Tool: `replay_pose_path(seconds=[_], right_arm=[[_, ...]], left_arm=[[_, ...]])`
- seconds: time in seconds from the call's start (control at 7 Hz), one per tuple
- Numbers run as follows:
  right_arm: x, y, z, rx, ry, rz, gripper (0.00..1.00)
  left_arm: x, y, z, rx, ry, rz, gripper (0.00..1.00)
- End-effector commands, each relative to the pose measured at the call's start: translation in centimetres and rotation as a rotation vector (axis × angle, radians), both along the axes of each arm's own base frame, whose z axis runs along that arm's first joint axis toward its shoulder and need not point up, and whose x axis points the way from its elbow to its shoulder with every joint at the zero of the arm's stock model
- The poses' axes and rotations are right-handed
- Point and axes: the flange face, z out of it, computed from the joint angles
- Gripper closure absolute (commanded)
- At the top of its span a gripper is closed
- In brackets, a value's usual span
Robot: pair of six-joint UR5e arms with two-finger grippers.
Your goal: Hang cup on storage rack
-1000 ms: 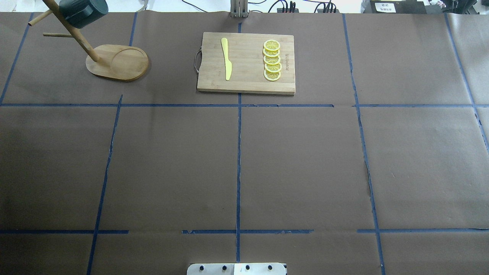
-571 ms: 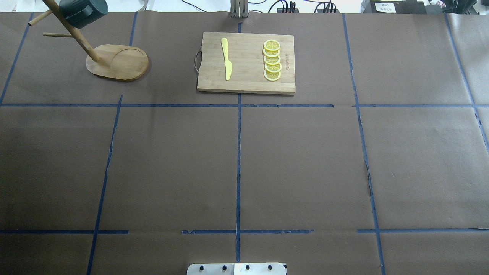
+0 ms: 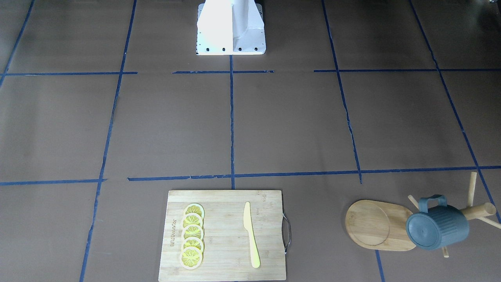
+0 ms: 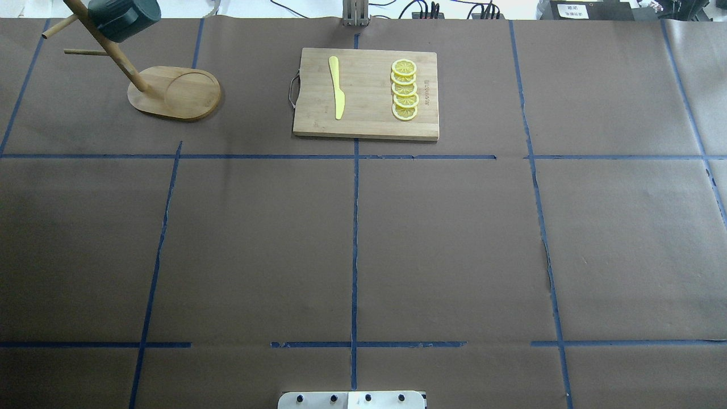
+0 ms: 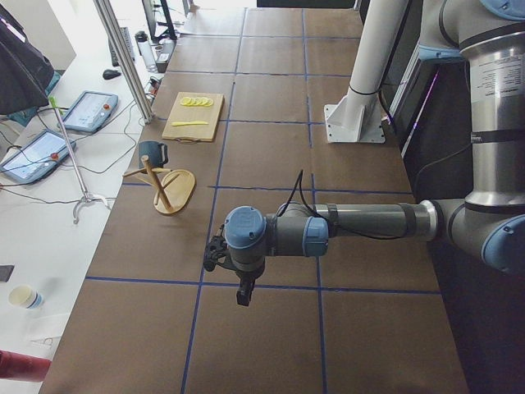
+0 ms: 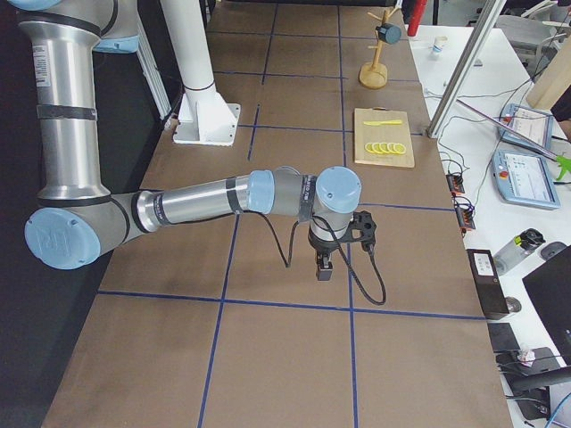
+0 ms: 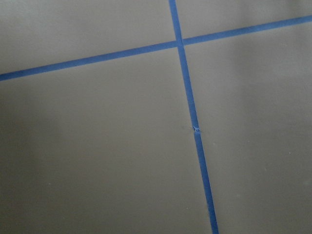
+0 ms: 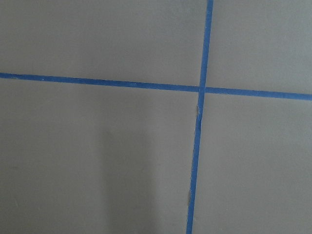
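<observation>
The dark blue-grey ribbed cup (image 3: 437, 229) hangs on the bamboo storage rack (image 3: 372, 223) with its mouth over a peg, at the table's far left corner. Both also show in the overhead view, cup (image 4: 122, 17) and rack (image 4: 182, 94), and small in the side views, cup (image 5: 152, 152) and rack (image 6: 387, 33). My left gripper (image 5: 216, 254) shows only in the exterior left view, far from the rack, and I cannot tell if it is open or shut. My right gripper (image 6: 319, 254) shows only in the exterior right view, and I cannot tell its state either. Both wrist views show only taped table.
A rectangular bamboo cutting board (image 4: 366, 122) lies at the back middle with a yellow knife (image 4: 337, 88) and several lemon slices (image 4: 404, 90). The white robot base (image 3: 231, 27) stands at the near edge. Blue tape lines cross the brown table cover.
</observation>
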Motion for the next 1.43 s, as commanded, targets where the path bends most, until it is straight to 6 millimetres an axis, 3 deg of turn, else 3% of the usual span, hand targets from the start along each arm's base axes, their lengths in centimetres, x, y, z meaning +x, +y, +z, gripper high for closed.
replay_pose_path(seconds=[0.0, 0.14, 0.43, 1.29], right_arm=[[0.8, 0.0, 1.0, -0.018, 0.002, 0.013, 0.00], [0.8, -0.3, 2.4, -0.034, 0.006, 0.011, 0.00], [1.0, -1.2, 7.9, 0.035, 0.012, 0.019, 0.00], [1.7, -0.9, 8.2, 0.033, 0.017, 0.034, 0.00]], left_arm=[[-0.6, -0.7, -0.6, 0.011, -0.003, -0.014, 0.00], [-0.6, -0.7, -0.7, 0.014, -0.003, -0.015, 0.00], [-0.6, -0.8, -0.8, 0.016, -0.003, -0.016, 0.00], [-0.7, -1.0, -1.0, 0.021, -0.003, -0.018, 0.00]])
